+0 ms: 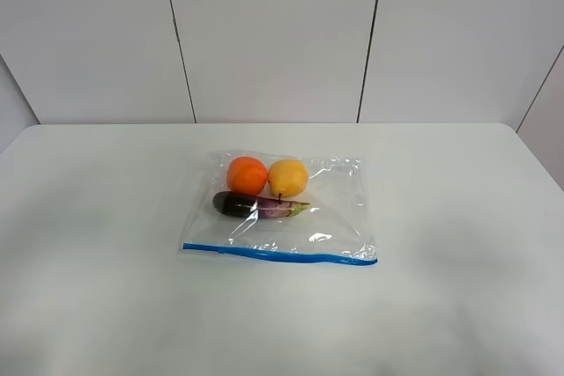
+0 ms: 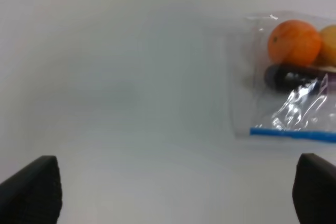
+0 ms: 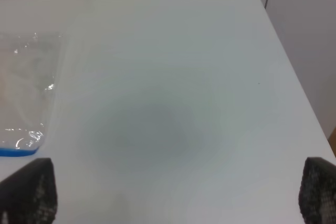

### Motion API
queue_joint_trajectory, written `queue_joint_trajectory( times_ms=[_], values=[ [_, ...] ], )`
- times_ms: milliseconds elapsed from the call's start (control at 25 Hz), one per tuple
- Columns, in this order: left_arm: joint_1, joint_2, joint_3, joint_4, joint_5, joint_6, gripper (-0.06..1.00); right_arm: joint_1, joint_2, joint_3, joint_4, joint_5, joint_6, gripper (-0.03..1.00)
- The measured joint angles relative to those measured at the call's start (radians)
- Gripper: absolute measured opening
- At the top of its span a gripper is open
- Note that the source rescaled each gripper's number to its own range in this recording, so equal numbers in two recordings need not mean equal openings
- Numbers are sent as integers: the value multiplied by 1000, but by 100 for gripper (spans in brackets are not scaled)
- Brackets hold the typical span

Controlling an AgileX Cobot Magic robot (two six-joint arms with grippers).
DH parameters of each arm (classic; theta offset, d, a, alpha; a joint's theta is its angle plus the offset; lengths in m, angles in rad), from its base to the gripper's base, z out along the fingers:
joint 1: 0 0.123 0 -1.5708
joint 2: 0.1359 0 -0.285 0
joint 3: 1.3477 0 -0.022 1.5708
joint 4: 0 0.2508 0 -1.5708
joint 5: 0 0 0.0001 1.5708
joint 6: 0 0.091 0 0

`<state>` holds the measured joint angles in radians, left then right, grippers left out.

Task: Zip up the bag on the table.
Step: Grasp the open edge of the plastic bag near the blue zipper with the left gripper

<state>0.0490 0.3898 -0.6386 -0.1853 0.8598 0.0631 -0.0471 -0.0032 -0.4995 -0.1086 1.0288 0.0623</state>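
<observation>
Exterior high view: table (image 1: 106, 217), white, bearing one bag (image 1: 339, 204) of clear plastic near its middle, lying flat; contents an orange (image 1: 247, 174), a yellow fruit (image 1: 288, 177) and an eggplant (image 1: 256, 206); blue zipper strip (image 1: 282, 254) along the near edge; neither arm in sight. Left wrist view: left gripper (image 2: 173, 192), jaws spread wide, holding nothing, over bare table, the bag's (image 2: 294, 114) corner well apart. Right wrist view: right gripper (image 3: 173, 192), likewise spread and empty, the bag's other corner (image 3: 26, 93) off to one side. Step in hand, as judged: approach, zipping not yet begun. Whether the strip is partly sealed cannot be told. Next move likely calls for one gripper to pin an end of the strip while the other pinches and runs along it.
</observation>
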Motion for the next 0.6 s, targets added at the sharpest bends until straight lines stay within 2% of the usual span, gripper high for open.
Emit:
queue_joint_trajectory(
  times_ms=[240, 440, 600],
  values=[
    [0, 378, -96, -40, -134, 0, 100, 0, 0, 0, 0, 0, 0, 100],
    [0, 665, -170, -75, -159, 4, 100, 0, 0, 0, 0, 0, 0, 100],
    [0, 879, -233, -184, -160, 120, 100, 0, 0, 0, 0, 0, 0, 100]
  ],
)
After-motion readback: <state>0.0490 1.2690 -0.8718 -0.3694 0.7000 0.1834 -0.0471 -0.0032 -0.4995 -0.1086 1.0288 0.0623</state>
